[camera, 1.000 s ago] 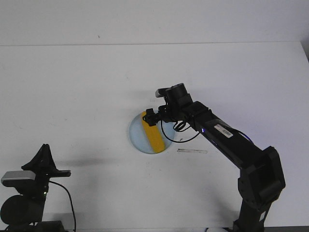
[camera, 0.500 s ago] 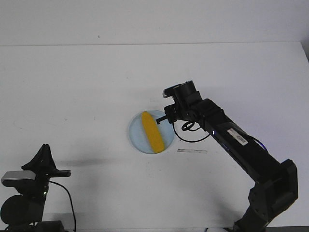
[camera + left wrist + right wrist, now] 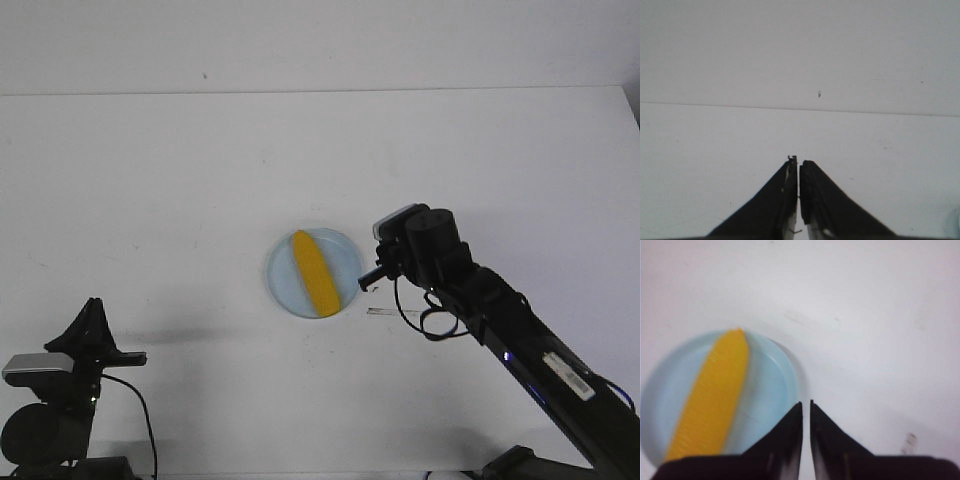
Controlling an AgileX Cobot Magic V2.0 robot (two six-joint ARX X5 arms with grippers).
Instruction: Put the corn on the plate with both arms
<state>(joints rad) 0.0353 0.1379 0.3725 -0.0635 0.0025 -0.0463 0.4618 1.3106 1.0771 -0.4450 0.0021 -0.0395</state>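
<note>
Currently lying on the plate (image 3: 314,273): corn (image 3: 313,272), diagonal across it, pointed end toward the far side, both ends staying inside the rim. Sitting near the middle of a white table (image 3: 150,180), wide bare surface stretching on all sides of the plate.

Hovering just beside the plate's right edge: right gripper (image 3: 367,278), fingers nearly touching, only a thin slit showing between them in the right wrist view (image 3: 806,415), holding nothing. Trailing from that arm, a black cable (image 3: 425,325) looping over the table.

Resting at the near left corner, well apart from the plate: left gripper (image 3: 798,170), fingers pressed nearly together, nothing between them.

Lying on the table just right of the plate: a thin pale strip (image 3: 396,313). Showing on the right arm: a white label (image 3: 567,371), text too small for reading. Running behind the table: a plain pale wall (image 3: 320,40).
</note>
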